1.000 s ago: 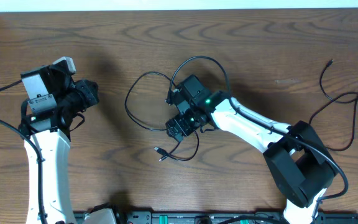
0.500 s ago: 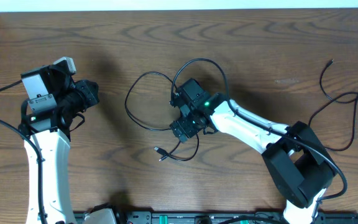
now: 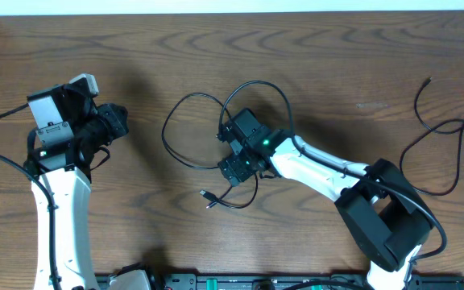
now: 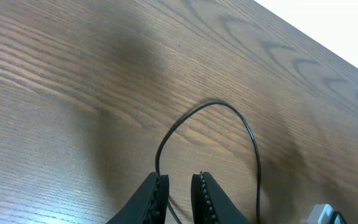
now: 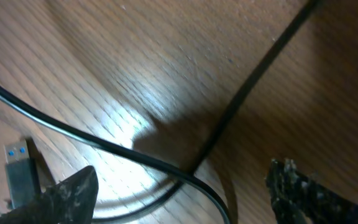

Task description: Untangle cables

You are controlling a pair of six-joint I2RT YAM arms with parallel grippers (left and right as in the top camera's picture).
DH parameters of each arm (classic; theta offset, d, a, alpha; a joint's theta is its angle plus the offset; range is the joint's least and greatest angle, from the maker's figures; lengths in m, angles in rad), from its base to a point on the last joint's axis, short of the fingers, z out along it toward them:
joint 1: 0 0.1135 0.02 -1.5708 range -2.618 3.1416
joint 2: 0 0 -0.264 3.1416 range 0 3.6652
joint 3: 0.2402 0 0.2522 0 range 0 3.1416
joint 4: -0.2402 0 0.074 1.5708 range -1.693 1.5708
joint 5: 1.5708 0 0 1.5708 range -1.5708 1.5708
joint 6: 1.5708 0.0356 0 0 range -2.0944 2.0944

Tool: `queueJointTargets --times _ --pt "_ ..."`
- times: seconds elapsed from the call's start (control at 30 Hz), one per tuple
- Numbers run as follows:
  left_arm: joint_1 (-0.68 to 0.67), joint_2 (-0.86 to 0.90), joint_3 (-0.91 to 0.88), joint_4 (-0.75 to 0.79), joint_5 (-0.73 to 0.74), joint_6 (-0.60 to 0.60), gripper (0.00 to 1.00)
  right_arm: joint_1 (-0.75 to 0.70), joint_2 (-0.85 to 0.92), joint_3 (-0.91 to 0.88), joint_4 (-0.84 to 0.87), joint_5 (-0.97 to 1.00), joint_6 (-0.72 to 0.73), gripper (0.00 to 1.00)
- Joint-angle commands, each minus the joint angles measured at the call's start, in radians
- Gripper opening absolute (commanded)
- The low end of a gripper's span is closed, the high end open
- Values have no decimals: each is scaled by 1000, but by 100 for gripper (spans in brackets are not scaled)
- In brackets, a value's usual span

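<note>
The right tool (image 5: 185, 186) has moved down onto the black cables (image 5: 254, 84). It is wide open around one cable and looks ready to grab. The left tool (image 4: 179, 186), far from them, is almost shut and empty.

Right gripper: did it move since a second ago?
Yes. The right gripper moved down a little toward the table top, and turned slightly.
</note>
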Motion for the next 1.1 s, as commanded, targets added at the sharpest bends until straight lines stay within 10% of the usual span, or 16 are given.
queueJointTargets --times 0.0,0.43,0.83,1.07 --pt "-3 -9 8 -3 16 22 19 13 -6 -25 38 5 54 80" --pt "-3 -9 8 -3 16 22 19 16 44 -87 90 5 86 60" --pt "-3 -9 8 -3 16 21 19 17 58 -92 91 -3 87 1" --pt "-3 -9 8 -3 16 21 19 16 53 -91 95 -2 132 1"
